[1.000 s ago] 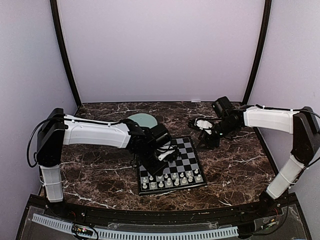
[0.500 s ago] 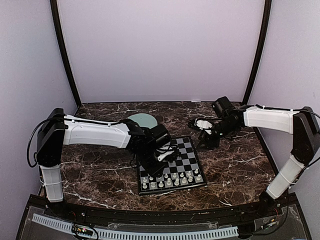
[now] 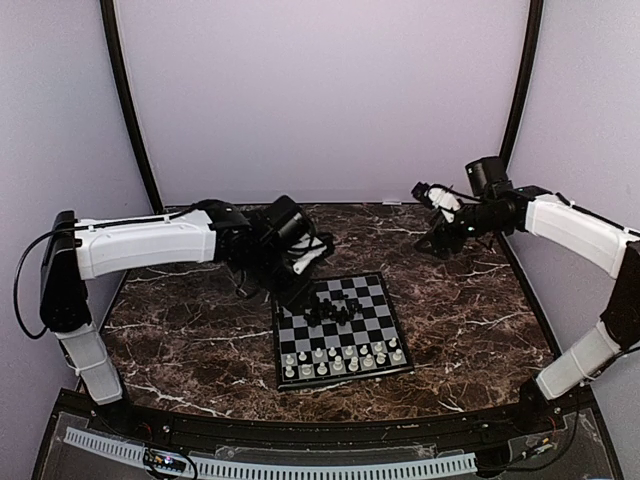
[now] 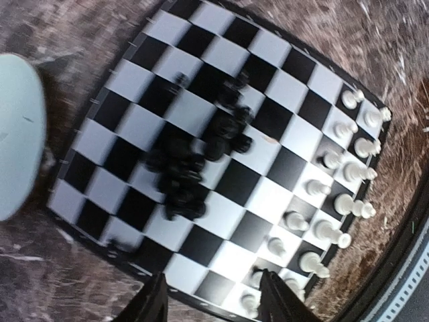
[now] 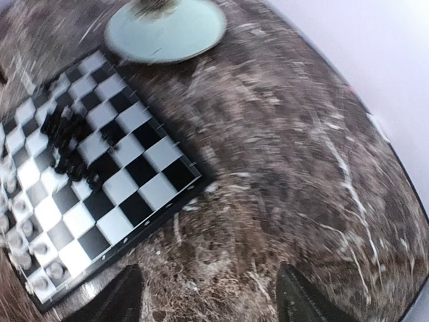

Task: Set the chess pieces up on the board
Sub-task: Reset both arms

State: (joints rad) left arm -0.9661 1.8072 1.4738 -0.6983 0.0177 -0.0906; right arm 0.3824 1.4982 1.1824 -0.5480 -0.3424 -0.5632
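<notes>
The board point(image 3: 376, 299) lies in the middle of the table. Cream-white chess pieces point(image 3: 343, 359) stand in two rows along its near edge. Several black chess pieces point(image 3: 334, 309) lie bunched in a heap near the board's middle. My left gripper point(image 3: 300, 277) hangs above the board's far left corner. In the left wrist view the left gripper point(image 4: 214, 308) is open and empty over the board point(image 4: 268, 201), with the black heap point(image 4: 194, 154) and white rows point(image 4: 335, 194) ahead. My right gripper point(image 3: 438, 238) is raised at the far right. The right gripper point(image 5: 208, 305) is open over bare table.
A round pale green plate point(image 5: 167, 27) lies behind the board's far left corner; its edge point(image 4: 17, 134) also shows in the left wrist view. The left arm hides it from above. Dark marble table point(image 3: 470, 310) surrounds the board, with walls on three sides.
My left gripper has opened, lifted off the board and moved toward the table's far side, uncovering the black heap. My right arm has risen and swung back to the right.
</notes>
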